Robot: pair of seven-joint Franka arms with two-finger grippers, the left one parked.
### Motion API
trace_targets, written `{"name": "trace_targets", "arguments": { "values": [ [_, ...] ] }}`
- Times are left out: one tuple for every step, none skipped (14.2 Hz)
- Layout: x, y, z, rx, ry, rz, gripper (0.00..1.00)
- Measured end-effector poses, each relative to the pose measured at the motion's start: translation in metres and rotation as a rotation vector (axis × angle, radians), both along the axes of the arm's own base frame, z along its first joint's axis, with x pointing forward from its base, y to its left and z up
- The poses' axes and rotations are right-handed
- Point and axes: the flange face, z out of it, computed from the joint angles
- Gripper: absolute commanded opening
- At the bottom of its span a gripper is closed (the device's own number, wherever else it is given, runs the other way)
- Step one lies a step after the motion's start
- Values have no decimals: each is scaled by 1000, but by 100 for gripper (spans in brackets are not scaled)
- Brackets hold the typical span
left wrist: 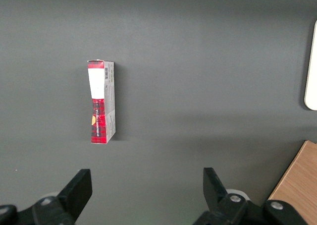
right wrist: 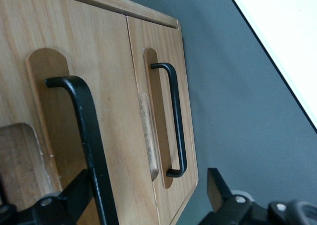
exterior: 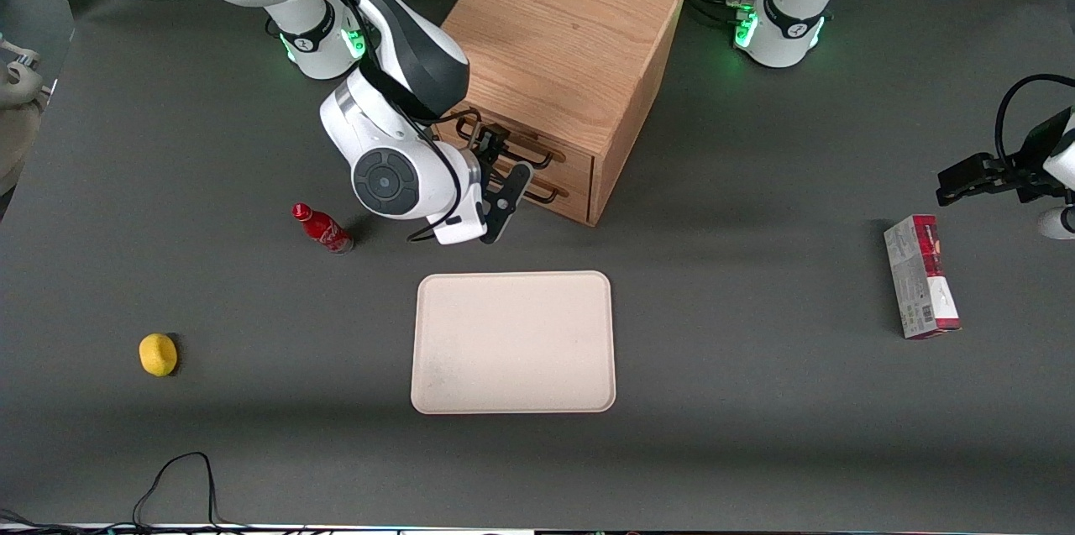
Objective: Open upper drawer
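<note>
You are looking at a dark grey counter (exterior: 756, 401) with an oak cabinet (exterior: 563, 39) standing on it, far from the front camera. The jaws (exterior: 504, 174) sit right in front of the cabinet's drawer face and are spread wide. In the right wrist view one finger (right wrist: 74, 195) lies against the upper drawer (right wrist: 74, 86) just beside its black handle (right wrist: 86, 140), while the other finger (right wrist: 218, 188) hangs off the cabinet's edge over the counter. So the handle is at one finger, not centred in the gap. The upper drawer is flush with the cabinet face. The lower drawer (right wrist: 161, 111) lies beside it, its own black handle (right wrist: 176, 121) between the two fingers' lines but nearer the cabinet face than the fingertips.

Nearer the camera than the cabinet there is a strip of bare counter, then a beige tray (exterior: 512, 342) lying flat. A red bottle (exterior: 322, 228) lies near the wrist, toward the working arm's end, and a yellow ball (exterior: 158, 354) is well apart, farther that way. A red and white box (exterior: 920, 276) lies toward the parked arm's end.
</note>
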Motion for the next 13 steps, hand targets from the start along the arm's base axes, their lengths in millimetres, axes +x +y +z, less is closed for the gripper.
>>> {"name": "trace_targets", "arguments": {
  "values": [
    [0,1,-1,8,-4,11,100],
    [0,1,-1,16,-8,24,100],
    [0,1,-1,22,-12,33,100],
    [0,1,-1,27,-15,41,100],
    [0,1,-1,33,-18,50,100],
    [1,1,-1,38,-20,56,100],
    [1,1,-1,40,-21,59,100],
    [1,1,-1,41,-22,60,100],
    [1,1,-1,42,-22,61,100],
    [1,1,-1,43,-23,61,100],
    [1,1,-1,43,-23,62,100],
    [1,1,-1,44,-23,62,100],
    [1,1,-1,44,-22,62,100]
  ]
}}
